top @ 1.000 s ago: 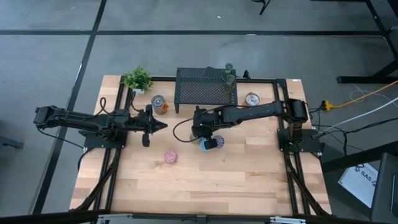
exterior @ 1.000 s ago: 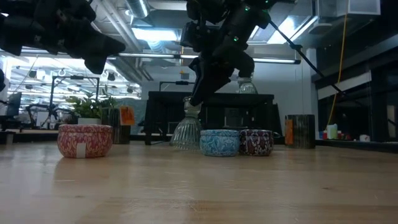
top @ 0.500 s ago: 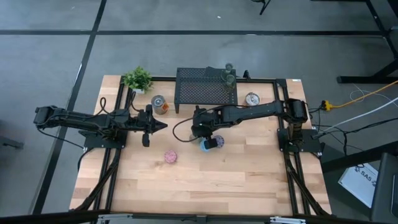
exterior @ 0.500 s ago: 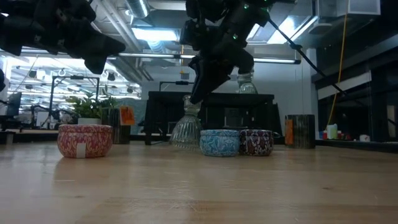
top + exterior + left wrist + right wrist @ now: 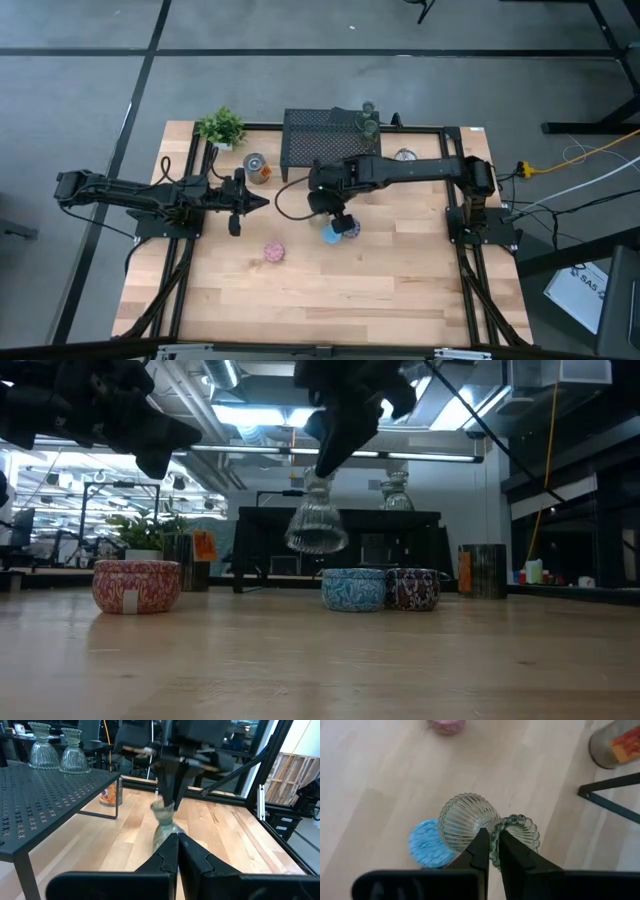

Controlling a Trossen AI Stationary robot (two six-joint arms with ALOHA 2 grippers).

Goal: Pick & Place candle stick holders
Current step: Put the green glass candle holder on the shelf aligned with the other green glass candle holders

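Ribbed clear-green glass holder [image 5: 470, 822] airborne, neck pinched by right end effector [image 5: 492, 851]; left end effector [image 5: 177, 845] pressed together.

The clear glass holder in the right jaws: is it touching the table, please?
Apart. In the low view the glass holder hangs from the right gripper, with background showing between its base and the table.

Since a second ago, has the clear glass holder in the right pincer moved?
Yes. The glass holder has risen off the table; in the low view it now hangs above the blue holder, gripped by the right pincer.
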